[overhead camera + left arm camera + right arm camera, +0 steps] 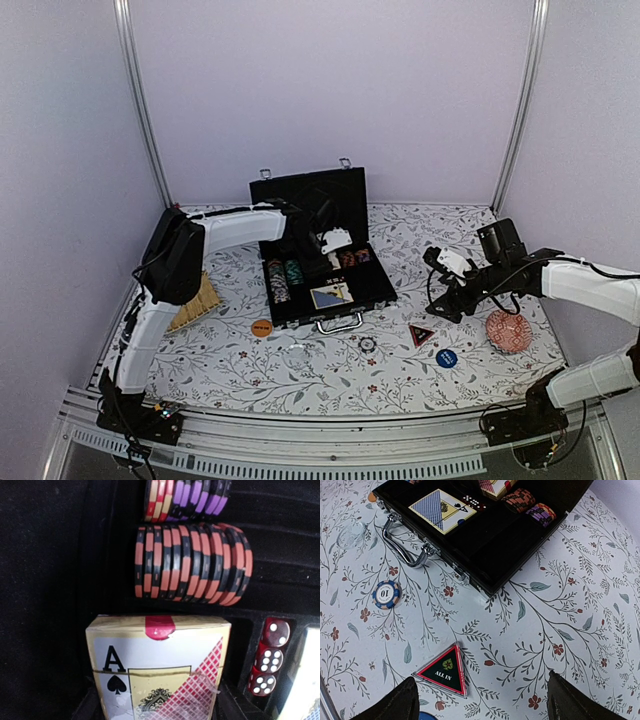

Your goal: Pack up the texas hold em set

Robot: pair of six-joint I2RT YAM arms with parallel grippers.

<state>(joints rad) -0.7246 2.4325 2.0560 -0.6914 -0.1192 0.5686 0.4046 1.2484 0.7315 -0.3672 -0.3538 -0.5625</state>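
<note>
The black case [300,192] lies open at the table's middle, silver handle [404,550] toward me. It holds rows of chips [279,279], orange-black chips [192,562], purple chips [190,497], red dice [268,660] and a blue-backed deck [445,509]. My left gripper [335,241] is inside the case, shut on a red-backed card deck [159,672] lying flat; its fingers show at the deck's two sides. My right gripper [480,705] is open and empty above the table, right of the case. The triangular "ALL IN" marker [441,671] lies by its left fingertip [390,705].
Loose on the cloth in front of the case are a blue-white "10" chip [386,594], an orange disc [261,327], a blue disc [446,358] and a clear disc [351,532]. A red patterned bowl [508,331] sits under the right arm. A straw tray [196,305] lies left.
</note>
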